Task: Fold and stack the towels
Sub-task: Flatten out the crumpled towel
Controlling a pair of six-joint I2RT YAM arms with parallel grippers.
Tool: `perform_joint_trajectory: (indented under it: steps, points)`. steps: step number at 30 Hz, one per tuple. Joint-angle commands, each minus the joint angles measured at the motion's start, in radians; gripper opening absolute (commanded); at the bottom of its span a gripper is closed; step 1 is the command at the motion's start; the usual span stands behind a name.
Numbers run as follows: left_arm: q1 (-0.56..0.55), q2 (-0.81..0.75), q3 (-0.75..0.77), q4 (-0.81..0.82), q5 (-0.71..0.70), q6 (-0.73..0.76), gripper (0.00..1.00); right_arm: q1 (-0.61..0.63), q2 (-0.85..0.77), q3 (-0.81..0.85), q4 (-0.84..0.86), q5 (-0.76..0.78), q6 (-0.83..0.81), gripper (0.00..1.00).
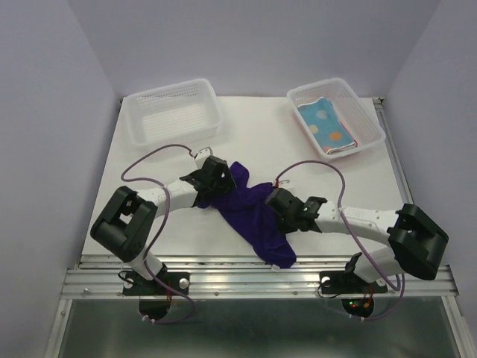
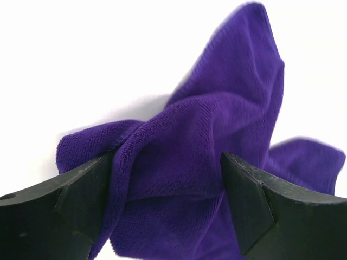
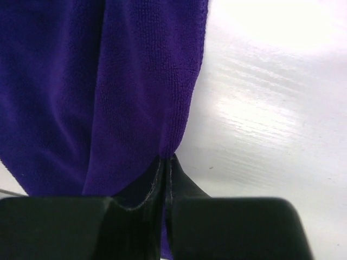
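My right claw (image 3: 165, 162) pinches only a thin edge of the purple towel (image 1: 250, 212), my left claw (image 2: 168, 162) is open around a thick bunch; tugging could slip the edge free.

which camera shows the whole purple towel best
Top external: only it shows the whole purple towel. The left wrist view shows just a bunch inside the left end effector; the right wrist view just an edge pinched by the right end effector.
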Motion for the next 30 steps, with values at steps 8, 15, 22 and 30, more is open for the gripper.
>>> perform_joint_trajectory:
  steps: [8, 15, 22, 30]
  points:
    - [0.095, 0.272, 0.228, -0.008, -0.113, 0.138, 0.91, -0.262, -0.176, -0.005, -0.039, 0.143, -0.026, 0.09]
    - [0.108, 0.255, 0.274, -0.005, -0.162, 0.212, 0.96, -0.368, -0.154, -0.039, -0.013, 0.141, -0.011, 0.57]
    - [0.111, 0.204, 0.325, -0.038, -0.134, 0.232, 0.99, -0.366, -0.160, -0.062, 0.004, 0.137, 0.027, 0.76]
    - [-0.177, -0.152, 0.146, -0.034, -0.196, 0.219, 0.99, -0.481, -0.278, -0.194, 0.101, 0.023, 0.034, 0.73]
